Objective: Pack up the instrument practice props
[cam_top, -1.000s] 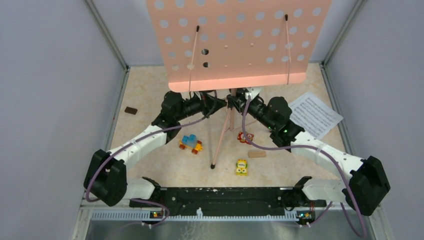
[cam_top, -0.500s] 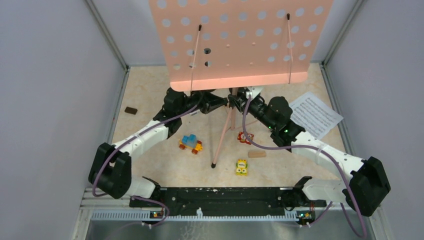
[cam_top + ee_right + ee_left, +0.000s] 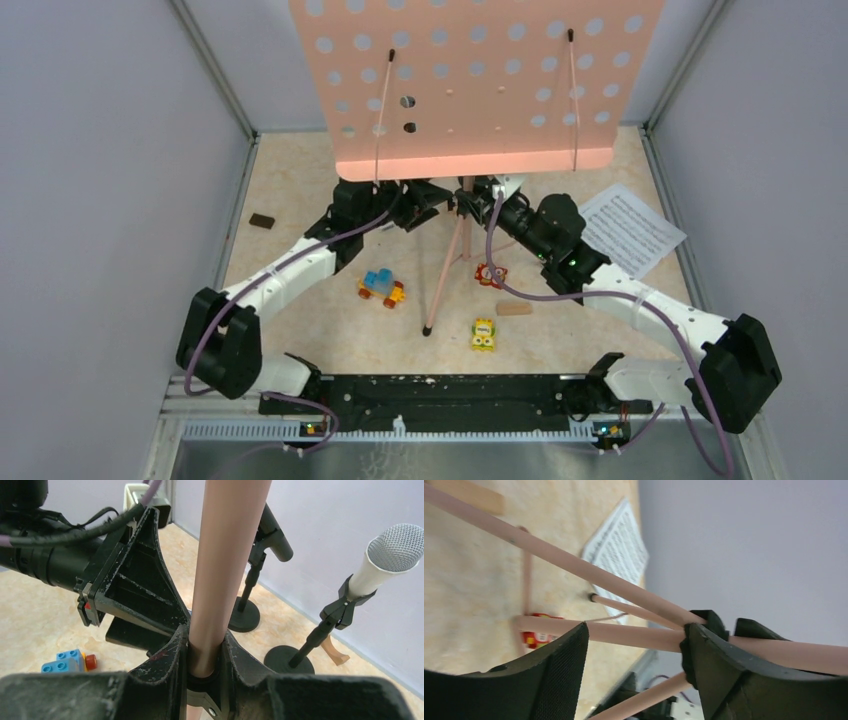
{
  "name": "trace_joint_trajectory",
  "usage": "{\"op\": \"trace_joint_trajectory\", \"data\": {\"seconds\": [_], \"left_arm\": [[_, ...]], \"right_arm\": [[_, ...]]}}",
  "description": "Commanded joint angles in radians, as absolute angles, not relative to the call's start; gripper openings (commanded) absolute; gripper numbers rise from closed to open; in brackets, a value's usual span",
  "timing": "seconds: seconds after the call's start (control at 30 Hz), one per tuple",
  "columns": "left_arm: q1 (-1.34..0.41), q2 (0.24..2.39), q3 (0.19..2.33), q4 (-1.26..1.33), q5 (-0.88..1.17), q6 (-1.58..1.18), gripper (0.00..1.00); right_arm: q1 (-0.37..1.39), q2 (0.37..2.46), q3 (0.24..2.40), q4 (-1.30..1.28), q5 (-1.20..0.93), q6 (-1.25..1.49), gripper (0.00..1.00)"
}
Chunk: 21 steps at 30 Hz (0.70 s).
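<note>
The pink perforated music desk [image 3: 480,80] stands on its pink pole [image 3: 225,555] and tripod legs [image 3: 445,270]. My right gripper [image 3: 207,650] is shut on the pole just under the desk. My left gripper [image 3: 634,645] is open, its fingers [image 3: 559,675] either side of a pink tube [image 3: 634,636] at the tripod hub. A white sheet-music page [image 3: 630,228] lies flat at the right. The right wrist view shows a dark microphone [image 3: 275,540] and a white microphone [image 3: 385,560], each clipped in a black round-based holder [image 3: 289,660].
Toy cars lie on the floor: a blue and yellow one [image 3: 382,287], a red one [image 3: 490,274] and a yellow one [image 3: 484,333]. There is a wooden block [image 3: 514,308] near them and a dark block [image 3: 262,221] at the left. Grey walls close in both sides.
My left gripper has opened from shut around the tripod hub. The music desk has shifted slightly. The right gripper keeps its hold on the pole.
</note>
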<state>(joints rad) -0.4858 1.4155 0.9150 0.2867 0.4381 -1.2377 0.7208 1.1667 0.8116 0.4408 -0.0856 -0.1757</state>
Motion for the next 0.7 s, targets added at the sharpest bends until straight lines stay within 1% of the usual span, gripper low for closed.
{"op": "trace_joint_trajectory", "data": {"seconds": [0.0,0.07,0.17,0.27,0.33,0.4,0.47,0.57,0.67], "left_arm": [[-0.485,1.298,0.961,0.068,0.199,-0.926,0.80],[-0.485,1.244,0.937,0.073,0.140,-0.849,0.82],[-0.486,1.176,0.876,0.151,0.082,-0.732,0.85],[-0.486,1.131,0.834,0.224,0.070,-0.618,0.88],[-0.486,1.109,0.807,0.275,0.103,-0.542,0.90],[-0.486,1.094,0.772,0.353,0.194,-0.451,0.90],[-0.489,1.082,0.722,0.475,0.333,-0.335,0.91],[-0.496,1.070,0.622,0.733,0.539,-0.151,0.90],[-0.503,1.071,0.539,0.937,0.651,0.043,0.94]], "right_arm": [[0.764,1.150,0.784,0.420,-0.253,-0.271,0.00],[0.763,1.150,0.780,0.429,-0.255,-0.267,0.00],[0.763,1.154,0.779,0.433,-0.255,-0.267,0.00],[0.764,1.155,0.779,0.433,-0.255,-0.264,0.00],[0.764,1.155,0.777,0.434,-0.255,-0.265,0.00],[0.764,1.155,0.773,0.435,-0.253,-0.263,0.00],[0.764,1.154,0.769,0.436,-0.253,-0.259,0.00],[0.764,1.151,0.762,0.439,-0.253,-0.253,0.00],[0.763,1.151,0.758,0.440,-0.252,-0.249,0.00]]}}
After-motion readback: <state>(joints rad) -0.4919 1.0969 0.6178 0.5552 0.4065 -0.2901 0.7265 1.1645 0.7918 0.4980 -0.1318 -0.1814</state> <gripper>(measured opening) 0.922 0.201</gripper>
